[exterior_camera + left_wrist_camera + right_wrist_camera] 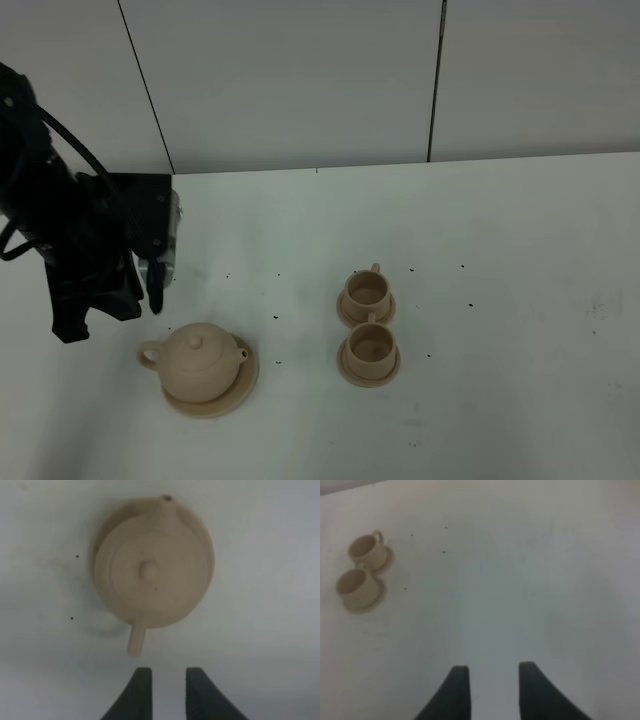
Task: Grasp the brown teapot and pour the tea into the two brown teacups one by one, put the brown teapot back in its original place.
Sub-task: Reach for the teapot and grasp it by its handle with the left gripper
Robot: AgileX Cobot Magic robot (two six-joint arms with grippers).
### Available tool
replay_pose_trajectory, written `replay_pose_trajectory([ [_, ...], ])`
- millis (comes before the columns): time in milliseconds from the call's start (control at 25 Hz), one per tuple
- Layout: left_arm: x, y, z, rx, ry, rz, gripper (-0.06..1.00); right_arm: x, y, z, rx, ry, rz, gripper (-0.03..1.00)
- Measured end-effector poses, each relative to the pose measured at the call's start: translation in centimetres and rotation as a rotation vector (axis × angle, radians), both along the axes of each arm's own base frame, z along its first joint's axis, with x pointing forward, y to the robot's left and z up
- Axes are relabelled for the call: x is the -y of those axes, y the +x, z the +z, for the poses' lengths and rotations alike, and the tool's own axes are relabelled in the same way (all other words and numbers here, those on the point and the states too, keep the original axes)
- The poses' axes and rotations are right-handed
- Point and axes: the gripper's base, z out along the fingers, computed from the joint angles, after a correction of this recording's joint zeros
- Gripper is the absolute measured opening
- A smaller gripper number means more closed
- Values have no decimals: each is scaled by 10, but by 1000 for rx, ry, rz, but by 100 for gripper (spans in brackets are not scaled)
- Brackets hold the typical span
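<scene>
The squat, round, light-tan clay teapot, lid on, sits on its flat round tan clay saucer on the white table, on the left of the exterior view. The two small light-tan clay teacups stand on their own little saucers well apart from it, towards the middle, touching or nearly touching each other.

The left gripper hangs above the table just behind the teapot's handle side. Its dark jaws are spread a little, with a narrow gap between them and nothing in it. In the left wrist view the teapot's long axis, from loop handle to short spout, runs almost straight away from the jaws, handle end nearest. The handle shows edge-on and sits slightly to one side of the gap rather than dead in line. A grasp likely calls for a small sideways correction, then a move forward and down onto the handle.

The right gripper has its jaws apart and empty. Its view shows only the teacups, far off, so the left arm is clearly the nearer one
</scene>
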Motion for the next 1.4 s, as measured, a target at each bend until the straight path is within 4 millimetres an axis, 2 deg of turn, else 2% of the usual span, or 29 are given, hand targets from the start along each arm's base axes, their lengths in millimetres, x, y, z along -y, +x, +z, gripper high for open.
replay_pose_trajectory([
  [120, 6, -1, 0, 8, 38, -43, 24, 0, 0, 0, 2, 4, 2, 24],
  [520, 1, 0, -2, 18, 108, -31, 27, 0, 0, 0, 2, 5, 3, 24],
  [880, 0, 14, -36, -64, 169, -24, 29, 0, 0, 0, 2, 5, 3, 24],
  [1400, 1, 30, -55, 9, 188, -3, 32, 0, 0, 0, 2, 5, 3, 24],
])
